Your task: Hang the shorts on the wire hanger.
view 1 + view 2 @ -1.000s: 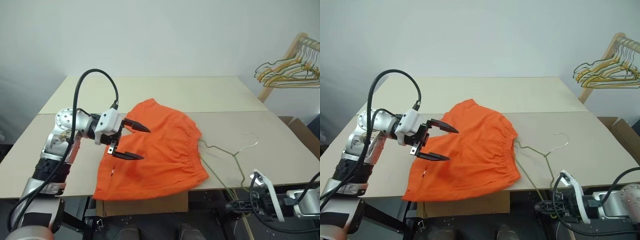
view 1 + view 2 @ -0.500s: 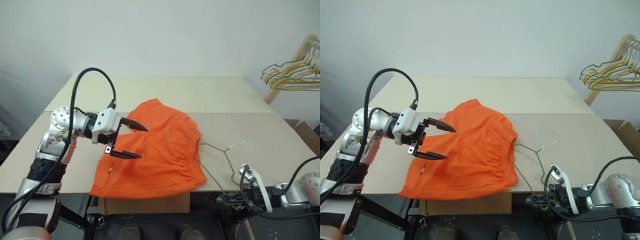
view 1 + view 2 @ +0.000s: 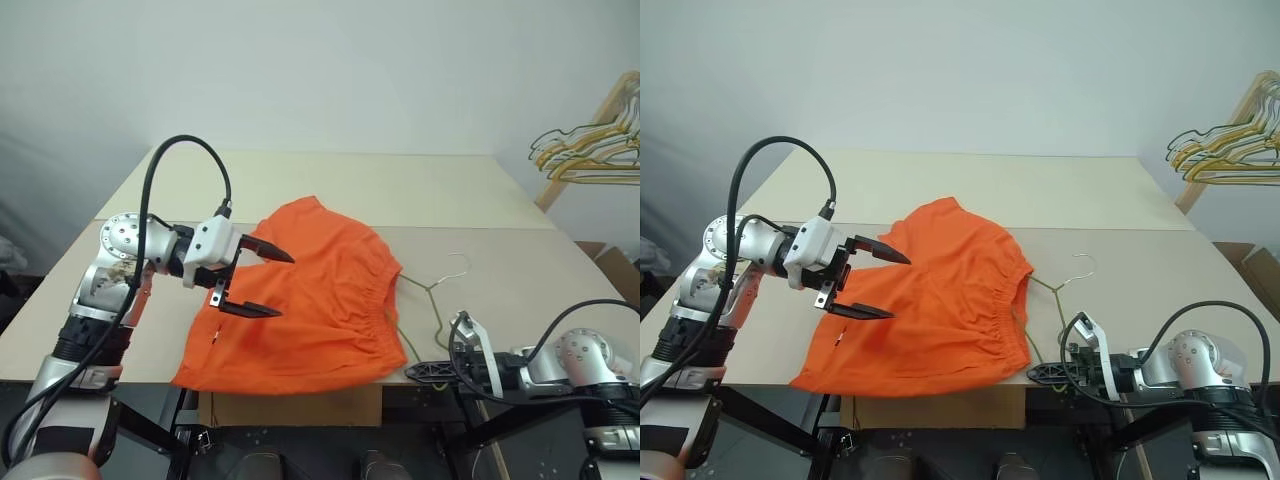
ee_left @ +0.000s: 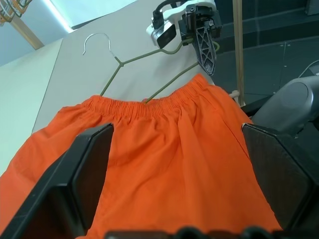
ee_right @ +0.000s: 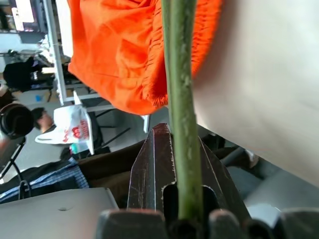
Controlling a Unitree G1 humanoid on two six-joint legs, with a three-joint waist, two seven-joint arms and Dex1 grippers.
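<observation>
Nearest to us, at the counter point(image 3: 520, 290) edge just beside the shorts point(image 3: 310, 300), our right gripper point(image 3: 425, 372) keeps its fingers pressed together on the low bar of the wire hanger point(image 3: 432, 300), we think so that it can steer the wire under the waistband. The shorts lie flat on the counter. Over their middle, our left gripper point(image 3: 262, 284) hovers with fingers spread wide, probably ready to lift cloth.

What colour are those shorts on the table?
Bright orange all over; the shorts show best in the left eye view.

Head stereo overhead; wrist close-ups.
</observation>
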